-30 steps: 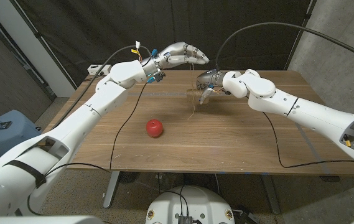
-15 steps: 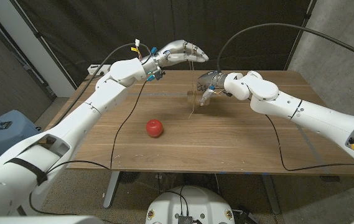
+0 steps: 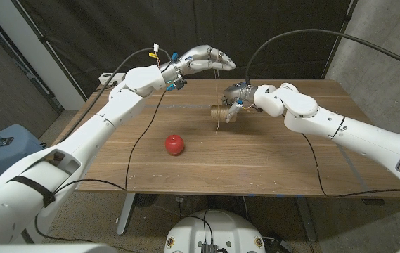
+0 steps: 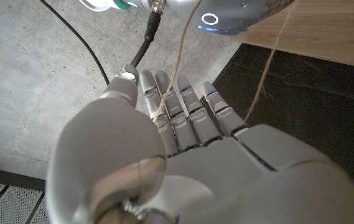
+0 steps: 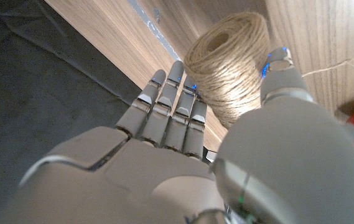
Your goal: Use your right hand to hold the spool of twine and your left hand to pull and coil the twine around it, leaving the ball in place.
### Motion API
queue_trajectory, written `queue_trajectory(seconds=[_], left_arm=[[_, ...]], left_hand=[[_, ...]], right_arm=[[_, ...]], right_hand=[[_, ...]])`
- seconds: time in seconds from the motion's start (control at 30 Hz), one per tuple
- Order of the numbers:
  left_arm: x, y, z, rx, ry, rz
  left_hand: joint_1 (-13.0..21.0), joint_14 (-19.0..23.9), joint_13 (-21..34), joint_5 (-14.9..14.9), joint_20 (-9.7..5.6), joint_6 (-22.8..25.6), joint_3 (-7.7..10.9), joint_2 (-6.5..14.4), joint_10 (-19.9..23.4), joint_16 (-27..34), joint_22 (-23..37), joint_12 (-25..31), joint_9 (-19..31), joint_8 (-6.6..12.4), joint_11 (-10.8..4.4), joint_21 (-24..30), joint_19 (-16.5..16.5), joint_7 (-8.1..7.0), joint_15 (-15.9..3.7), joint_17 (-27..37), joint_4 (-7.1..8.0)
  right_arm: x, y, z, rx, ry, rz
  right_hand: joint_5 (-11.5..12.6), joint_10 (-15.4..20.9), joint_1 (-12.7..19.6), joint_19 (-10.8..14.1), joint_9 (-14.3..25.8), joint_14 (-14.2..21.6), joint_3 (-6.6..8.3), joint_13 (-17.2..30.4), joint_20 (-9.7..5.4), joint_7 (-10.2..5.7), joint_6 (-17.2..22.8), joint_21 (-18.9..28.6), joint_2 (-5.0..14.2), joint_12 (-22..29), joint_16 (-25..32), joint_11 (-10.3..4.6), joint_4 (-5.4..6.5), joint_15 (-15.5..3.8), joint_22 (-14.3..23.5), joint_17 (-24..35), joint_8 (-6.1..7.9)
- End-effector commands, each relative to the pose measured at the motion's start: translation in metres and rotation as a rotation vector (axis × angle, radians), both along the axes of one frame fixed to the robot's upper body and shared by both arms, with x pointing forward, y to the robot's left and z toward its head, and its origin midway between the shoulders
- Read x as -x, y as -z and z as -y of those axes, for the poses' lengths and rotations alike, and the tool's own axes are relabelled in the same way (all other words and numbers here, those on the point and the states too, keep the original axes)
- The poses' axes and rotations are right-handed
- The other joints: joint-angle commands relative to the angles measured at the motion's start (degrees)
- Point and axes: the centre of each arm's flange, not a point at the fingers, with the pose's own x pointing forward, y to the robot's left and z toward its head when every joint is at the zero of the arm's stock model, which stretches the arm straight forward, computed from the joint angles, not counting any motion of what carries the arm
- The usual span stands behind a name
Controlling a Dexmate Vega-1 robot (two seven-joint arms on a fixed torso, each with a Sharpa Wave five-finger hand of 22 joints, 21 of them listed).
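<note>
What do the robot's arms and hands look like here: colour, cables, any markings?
Both arms are glossy white with rounded segments. The left hand and right hand are silver-grey metal. Black cables loop to each wrist; the left wrist carries yellow and blue tags. Small blue lights sit on the fingers.

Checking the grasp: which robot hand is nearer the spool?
Right. The right robot hand grips the spool; the left robot hand is raised above it, holding twine.

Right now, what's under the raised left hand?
Under the left hand, twine hangs from its fingers down toward the spool that the right hand grips. Below is bare table. Where the strand meets the spool is too fine to see.
</note>
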Motion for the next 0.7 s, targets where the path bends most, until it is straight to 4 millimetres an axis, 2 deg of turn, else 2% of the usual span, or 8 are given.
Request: queue_trajectory(seconds=[0.03, 0.4, 0.7], left_arm=[[-0.004, -0.005, -0.003, -0.002, -0.010, 0.015], [-0.007, -0.006, -0.004, -0.005, -0.011, 0.016], [-0.008, -0.005, -0.005, -0.001, -0.013, 0.014]], left_hand=[[0.04, 0.34, 0.16, 0.47, -0.03, -0.14, -0.12, 0.37, 0.33, -0.13, 0.26, -0.02, 0.10, -0.22, -0.13, 0.08, 0.28, -0.05, 0.28, 0.29, -0.21], [0.04, 0.28, 0.24, 0.47, 0.00, -0.11, -0.12, 0.41, 0.27, -0.18, 0.27, -0.13, 0.11, -0.23, -0.16, 0.08, 0.30, -0.04, 0.25, 0.32, -0.20], [-0.04, 0.31, 0.31, 0.47, 0.01, -0.05, -0.07, 0.40, 0.29, -0.29, 0.27, -0.19, 0.11, -0.24, -0.10, 0.08, 0.29, 0.06, 0.30, 0.23, -0.18]], right_arm=[[0.012, 0.005, -0.006, 0.017, -0.031, -0.001], [0.026, 0.011, -0.010, 0.032, -0.052, 0.004], [0.037, 0.008, -0.013, 0.033, -0.070, 0.024]], right_hand=[[0.39, 7.92, 6.92, 0.52, 0.36, 0.59, -0.22, 0.27, -0.05, -9.19, 9.77, -0.20, 7.27, 0.48, -0.42, -7.29, 0.11, -8.49, 0.09, 0.11, 0.40], [0.38, 7.93, 6.96, 0.54, 0.37, 0.73, -0.40, 0.25, -0.02, -9.17, 9.71, -0.20, 7.33, 0.37, -0.40, -7.36, 0.12, -8.51, 0.09, 0.24, 0.38], [0.38, 8.17, 7.03, 0.55, 0.38, 0.87, -0.50, 0.18, -0.03, -9.22, 9.90, -0.21, 7.40, 0.36, -0.36, -7.28, 0.12, -8.54, 0.09, 0.34, 0.47]])
